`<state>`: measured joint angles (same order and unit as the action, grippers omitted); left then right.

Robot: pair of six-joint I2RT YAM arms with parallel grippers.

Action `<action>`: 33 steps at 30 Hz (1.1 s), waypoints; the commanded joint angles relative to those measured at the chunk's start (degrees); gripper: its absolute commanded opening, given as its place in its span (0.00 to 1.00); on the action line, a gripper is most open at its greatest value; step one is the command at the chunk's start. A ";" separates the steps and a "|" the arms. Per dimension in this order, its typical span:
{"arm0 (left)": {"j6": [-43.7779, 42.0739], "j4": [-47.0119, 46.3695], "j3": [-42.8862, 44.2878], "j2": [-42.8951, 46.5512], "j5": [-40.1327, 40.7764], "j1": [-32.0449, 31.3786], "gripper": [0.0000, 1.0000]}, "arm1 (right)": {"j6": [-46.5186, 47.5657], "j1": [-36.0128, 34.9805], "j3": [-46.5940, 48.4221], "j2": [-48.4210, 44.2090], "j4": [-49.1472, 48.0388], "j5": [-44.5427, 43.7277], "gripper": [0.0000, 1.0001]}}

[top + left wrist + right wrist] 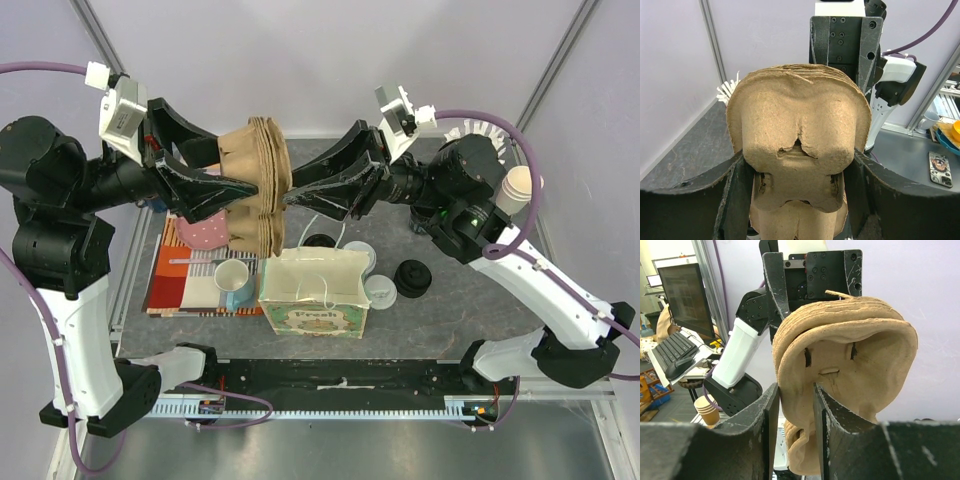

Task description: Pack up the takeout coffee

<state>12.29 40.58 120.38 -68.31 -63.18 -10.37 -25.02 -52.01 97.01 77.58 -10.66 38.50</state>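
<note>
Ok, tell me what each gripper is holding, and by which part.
Both hold one stack of cardboard cup trays: the left gripper clamps it across its width, and the right gripper pinches a lobe at its edge.

Two loose round white lids, both flat on table, seen from above.
- Near lid (381, 290): just right of bag (312, 305), by its right wall.
- Far lid (359, 249): behind bag's right rear corner, partly hidden by bag rim.
</note>
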 commanded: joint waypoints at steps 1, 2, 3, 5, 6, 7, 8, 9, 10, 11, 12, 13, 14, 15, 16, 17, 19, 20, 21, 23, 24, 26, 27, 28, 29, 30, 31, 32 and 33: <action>0.62 -2.26 1.97 0.46 -1.60 -0.09 0.02 | 2.43 0.15 0.37 -1.73 1.07 -1.41 0.41; 0.63 -2.43 1.97 0.20 -1.51 -0.09 0.02 | 2.51 0.07 0.46 -1.64 1.08 -1.32 0.41; 0.80 -2.43 1.97 0.29 -1.51 -0.09 0.02 | 2.17 0.15 0.55 -1.30 1.08 -1.24 0.36; 0.89 -2.43 2.05 0.46 -1.60 -0.18 0.02 | 1.90 0.07 0.98 -0.77 1.16 -1.24 0.27; 0.89 -2.52 2.05 0.46 -1.60 -0.18 0.02 | 1.73 0.07 1.07 -0.68 1.25 -1.58 0.17; 0.89 -2.52 2.05 0.46 -1.68 -0.18 0.02 | 1.64 0.15 1.07 -0.68 1.34 -1.76 0.15; 0.89 -2.43 1.97 0.46 -1.69 -0.18 0.02 | 1.72 0.07 1.07 -0.59 1.34 -2.11 0.13; 0.89 -2.43 1.97 0.38 -1.69 -0.09 0.02 | 1.64 0.15 1.16 -0.59 1.34 -2.46 0.10; 0.89 -2.35 1.97 0.46 -1.69 -0.17 0.02 | 1.64 0.15 1.16 -0.59 1.43 -3.42 0.07; 0.89 -2.43 1.97 0.55 -1.60 -0.09 0.02 | 1.72 0.07 1.16 -0.76 1.60 -4.30 0.04; 0.89 -2.43 2.05 0.55 -1.42 -0.17 0.02 | 1.64 0.15 1.07 -0.94 1.95 -5.27 0.00; 0.89 -2.43 2.05 0.64 -1.34 -0.18 0.02 | 1.72 0.07 0.81 -1.20 2.04 -7.45 0.00; 0.98 -2.43 1.97 0.55 -1.07 -0.09 0.02 | 1.72 0.07 0.55 -1.90 2.13 -8.61 0.00; 1.06 -2.52 2.05 0.64 -0.90 -0.17 0.02 | 1.72 0.07 -0.06 -2.34 2.04 -9.58 0.00; 1.24 -2.69 2.14 0.73 -0.72 -0.09 0.02 | 1.81 0.07 -0.50 -2.78 2.04 -10.98 0.00; 1.59 -2.96 2.14 0.73 -0.46 -0.09 0.02 | 1.81 0.07 -0.86 -3.57 1.95 -13.25 0.00; 2.64 -3.83 2.23 0.90 -0.37 -0.09 0.02 | 1.72 0.07 -2.35 -4.63 0.90 -15.03 0.00; 3.17 -4.10 2.14 0.90 -0.37 -0.09 0.02 | 1.72 0.07 -2.61 -4.81 0.64 -15.56 0.00; 3.44 -4.36 2.23 0.90 -0.28 -0.17 0.02 | 1.55 0.07 -2.88 -4.89 0.11 -15.47 0.00; 3.61 -4.72 2.23 0.99 -0.02 -0.09 0.02 | 1.02 0.07 -2.97 -4.90 0.11 -15.47 0.00; 3.44 -4.63 2.32 1.08 0.16 -0.09 0.02 | 1.11 0.07 -3.23 -5.07 0.20 -15.82 0.00; 2.83 -4.28 2.41 1.08 0.68 -0.18 0.02 | 1.63 0.15 -4.02 -6.12 0.11 -18.53 0.00; 2.82 -4.10 2.49 1.16 0.77 -0.18 0.02 | 1.81 0.07 -4.98 -6.65 -0.07 -19.77 0.00; 2.65 -4.02 2.49 1.17 0.95 -0.09 0.02 | 1.99 0.07 -5.60 -7.70 -0.24 -20.74 0.00; 2.65 -4.01 2.49 1.17 1.21 -0.17 0.02 | 2.16 0.07 -6.04 -8.23 -0.42 -21.70 0.00; 2.56 -3.93 2.49 1.25 1.30 -0.18 0.02 | 2.25 0.07 -6.92 -8.67 -0.94 -23.02 0.00; 2.47 -3.84 2.49 1.25 1.56 -0.18 0.02 | 2.25 0.07 -7.36 -9.37 -1.29 -23.29 0.00; 2.38 -3.67 2.58 1.17 1.83 -0.18 0.02 | 2.16 0.07 -7.97 -9.64 -1.82 -23.73 0.00; 2.30 -3.58 2.58 1.25 1.92 -0.18 0.02 | 2.08 0.15 -8.07 -9.82 -2.09 -24.00 0.00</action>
<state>13.21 38.48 121.03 -68.01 -60.58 -10.17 -23.31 -51.96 90.11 69.78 -9.15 19.35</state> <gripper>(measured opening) 0.678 0.011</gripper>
